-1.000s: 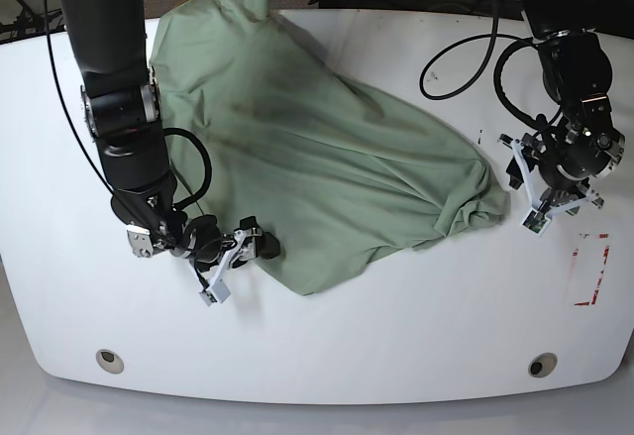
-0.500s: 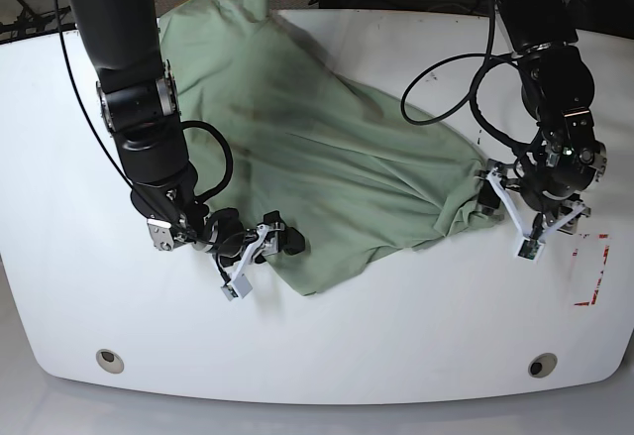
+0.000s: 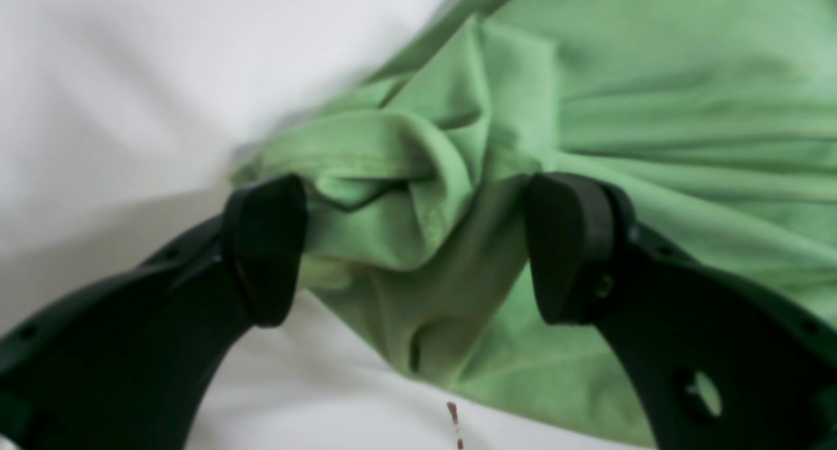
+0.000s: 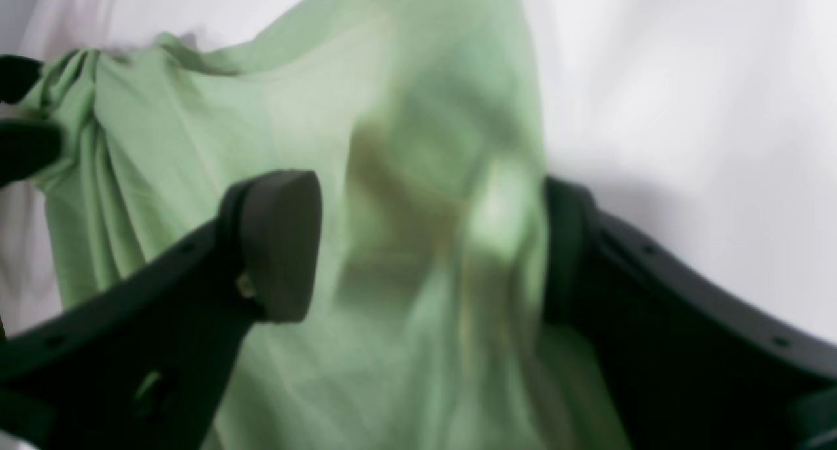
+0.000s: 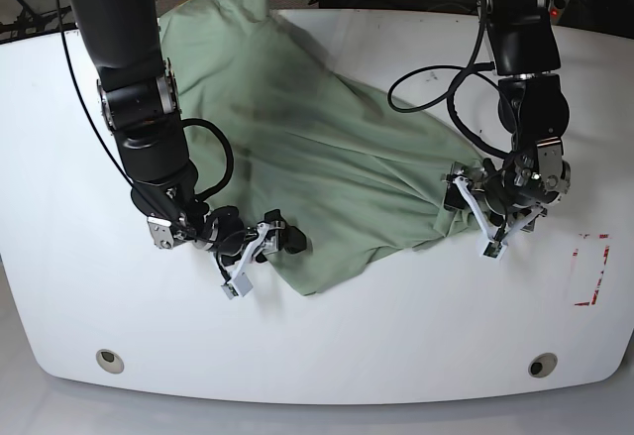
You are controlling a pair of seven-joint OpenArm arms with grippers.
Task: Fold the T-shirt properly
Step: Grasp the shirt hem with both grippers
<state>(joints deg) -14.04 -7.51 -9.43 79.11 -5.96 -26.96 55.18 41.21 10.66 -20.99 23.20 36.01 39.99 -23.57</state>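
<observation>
The pale green T-shirt [image 5: 317,148] lies crumpled on the white table [image 5: 396,326], running from the far left corner down to the right. My left gripper [image 5: 474,219] is at the shirt's bunched right end. In the left wrist view it [image 3: 415,250] stands open, with a thick fold of T-shirt [image 3: 405,195] between its black pads [image 3: 265,247]. My right gripper [image 5: 260,260] sits at the shirt's near left edge. The right wrist view shows it [image 4: 425,247] open too, with blurred T-shirt cloth [image 4: 405,175] between the pads and draped over one of them.
A red tape mark [image 5: 591,269] lies on the table right of my left gripper. Two round holes [image 5: 110,360] [image 5: 542,365] sit near the front edge. A black cable [image 5: 436,68] loops above the table left of the left arm.
My left arm has swung leftward from the bare table onto the shirt's bunched right end, its jaws spreading wider. My right gripper has slid a little right onto the shirt's edge.
</observation>
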